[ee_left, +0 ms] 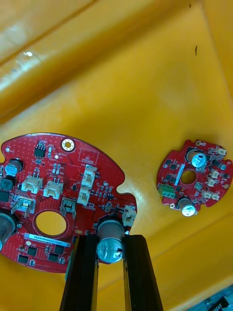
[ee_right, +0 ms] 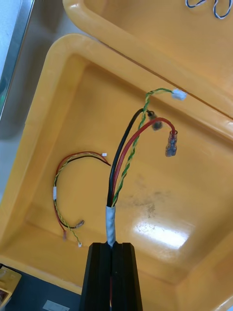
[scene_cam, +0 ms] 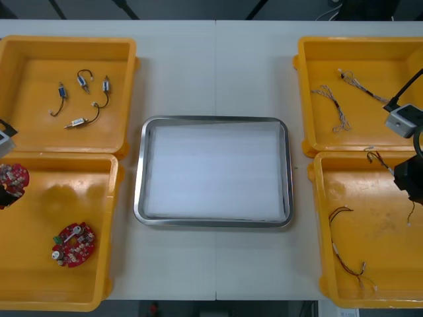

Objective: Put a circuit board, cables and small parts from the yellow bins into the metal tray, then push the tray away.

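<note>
Four bins (scene_cam: 66, 41), two boards (scene_cam: 73, 244), one tray (scene_cam: 140, 172)

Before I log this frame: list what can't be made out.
Left wrist view: circuit board in left gripper, one side cut off by the edge.
Right wrist view: cable bundle, lower end hidden inside right gripper.
Front view: small metal parts too small to identify.

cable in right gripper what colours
Cable: black, red and twisted yellow-green wires; right wrist view shows it best.
</note>
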